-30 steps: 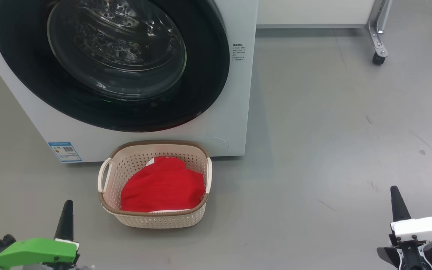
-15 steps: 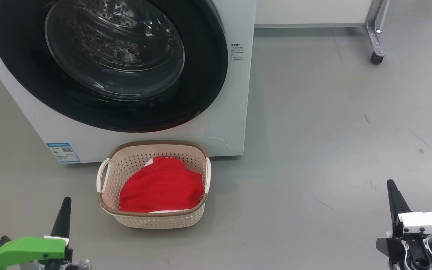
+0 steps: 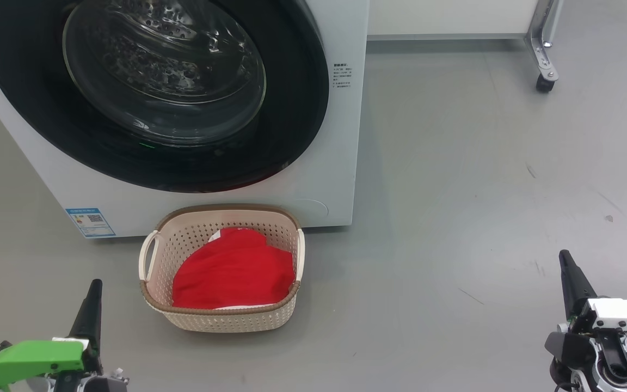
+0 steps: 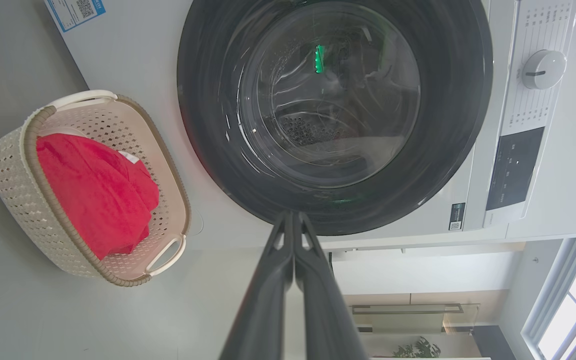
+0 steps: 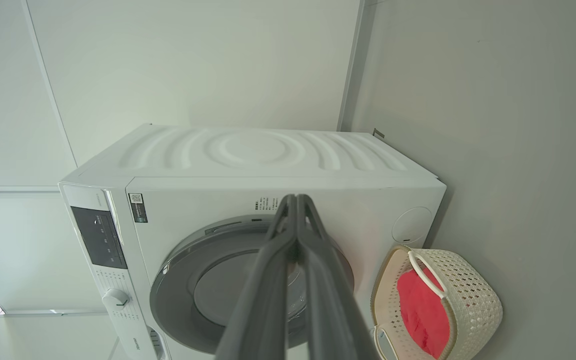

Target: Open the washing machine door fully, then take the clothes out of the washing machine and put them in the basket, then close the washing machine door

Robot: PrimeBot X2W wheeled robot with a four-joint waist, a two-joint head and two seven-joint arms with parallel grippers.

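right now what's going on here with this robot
Nothing is being handled. The washing machine door sits shut on the washing machine, and the red clothes lie in the basket on the floor before it. The left gripper and right gripper are both shut, empty and apart from machine and basket. The job looks done.
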